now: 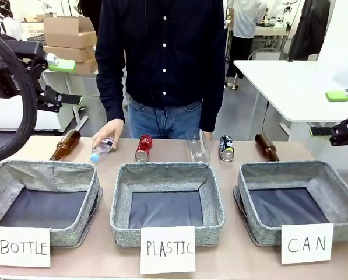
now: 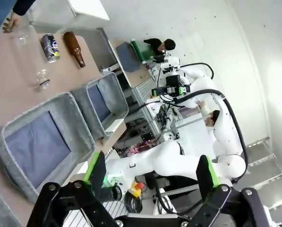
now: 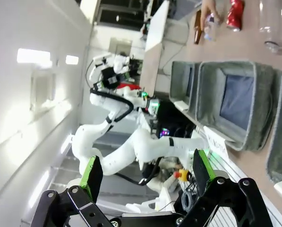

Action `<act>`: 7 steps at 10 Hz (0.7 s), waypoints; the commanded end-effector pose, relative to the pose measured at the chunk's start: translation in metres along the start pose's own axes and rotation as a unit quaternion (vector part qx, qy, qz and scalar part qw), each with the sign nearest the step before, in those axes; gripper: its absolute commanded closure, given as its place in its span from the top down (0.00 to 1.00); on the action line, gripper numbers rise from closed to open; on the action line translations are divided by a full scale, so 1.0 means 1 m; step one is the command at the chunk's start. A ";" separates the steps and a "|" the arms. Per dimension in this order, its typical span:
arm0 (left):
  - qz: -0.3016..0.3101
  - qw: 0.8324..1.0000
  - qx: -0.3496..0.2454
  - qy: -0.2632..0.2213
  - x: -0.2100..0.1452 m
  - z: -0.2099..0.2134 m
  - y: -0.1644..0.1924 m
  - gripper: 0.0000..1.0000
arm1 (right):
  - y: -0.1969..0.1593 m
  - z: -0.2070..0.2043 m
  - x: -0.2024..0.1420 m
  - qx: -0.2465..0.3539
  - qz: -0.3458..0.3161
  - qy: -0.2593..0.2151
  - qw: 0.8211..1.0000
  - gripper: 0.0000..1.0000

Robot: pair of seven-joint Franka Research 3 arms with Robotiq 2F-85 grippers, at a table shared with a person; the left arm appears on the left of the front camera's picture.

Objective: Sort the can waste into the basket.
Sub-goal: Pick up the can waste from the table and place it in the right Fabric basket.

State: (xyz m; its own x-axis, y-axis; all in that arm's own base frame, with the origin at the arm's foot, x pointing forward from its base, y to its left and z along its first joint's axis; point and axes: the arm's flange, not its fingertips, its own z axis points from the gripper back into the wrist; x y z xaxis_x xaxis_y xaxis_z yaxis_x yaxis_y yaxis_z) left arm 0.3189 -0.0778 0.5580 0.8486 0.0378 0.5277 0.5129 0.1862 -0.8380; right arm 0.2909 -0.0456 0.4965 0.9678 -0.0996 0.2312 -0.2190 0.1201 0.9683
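**Front view.** Three grey woven-fabric rectangular baskets, dark-lined and each bearing one white handwritten sign, are sitting in a row on the tan table (image 1: 232, 175). The CAN basket (image 1: 260, 230) is lying below the right pincer (image 1: 332, 114). The BOTTLE basket (image 1: 74, 233) is lying below the left pincer (image 1: 66, 81), with the PLASTIC basket (image 1: 124, 227) between them. Both pincers are hanging with jaws spread wide, holding nothing. Beyond the baskets six cylindrical items are lying on their sides:
- two metal cans, the red can (image 1: 143, 147) and the black can (image 1: 227, 148), the latter nearer the right pincer;
- two brown glass bottles (image 1: 65, 145) (image 1: 267, 146);
- two clear plastic bottles (image 1: 102, 150) (image 1: 197, 147).

A person's hand (image 1: 108, 131) is touching the blue-capped clear bottle.

**Left wrist view.** The left pincer (image 2: 151, 174) is holding its green pads (image 2: 96, 172) wide apart with nothing between them. Far beyond its fingertips the black can (image 2: 50, 47) is lying between one clear bottle (image 2: 29, 56) and one brown bottle (image 2: 74, 48). The CAN basket (image 2: 118, 101) is lying past the PLASTIC basket (image 2: 18, 127).

**Right wrist view.** The right pincer (image 3: 148, 170) is likewise gaping empty. The CAN basket (image 3: 278, 142) is lying nearest its fingertips, and the red can (image 3: 234, 14) is lying far beyond, past the PLASTIC basket (image 3: 207, 104).
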 end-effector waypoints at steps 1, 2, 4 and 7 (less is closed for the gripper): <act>-0.019 1.000 -0.010 0.005 0.000 0.005 -0.002 1.00 | 0.000 0.002 -0.002 0.008 0.022 0.013 1.000 1.00; -0.019 1.000 -0.010 0.005 0.000 0.005 -0.002 1.00 | 0.000 0.002 -0.002 0.008 0.022 0.013 1.000 1.00; -0.019 1.000 -0.010 0.005 0.000 0.005 -0.002 1.00 | 0.011 -0.033 0.020 -0.121 0.037 -0.023 0.992 1.00; -0.019 1.000 -0.010 0.005 0.000 0.005 -0.002 1.00 | 0.012 -0.120 0.096 -0.383 0.092 -0.001 0.919 1.00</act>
State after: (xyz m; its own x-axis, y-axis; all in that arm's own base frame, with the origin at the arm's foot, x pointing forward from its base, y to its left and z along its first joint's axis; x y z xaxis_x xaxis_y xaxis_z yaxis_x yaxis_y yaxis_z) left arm 0.3170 -0.0715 0.5594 0.8448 0.0158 0.5348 0.5222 0.1931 -0.8307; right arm 0.3584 0.0487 0.5262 0.8974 -0.0347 0.4399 -0.3239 0.6252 0.7101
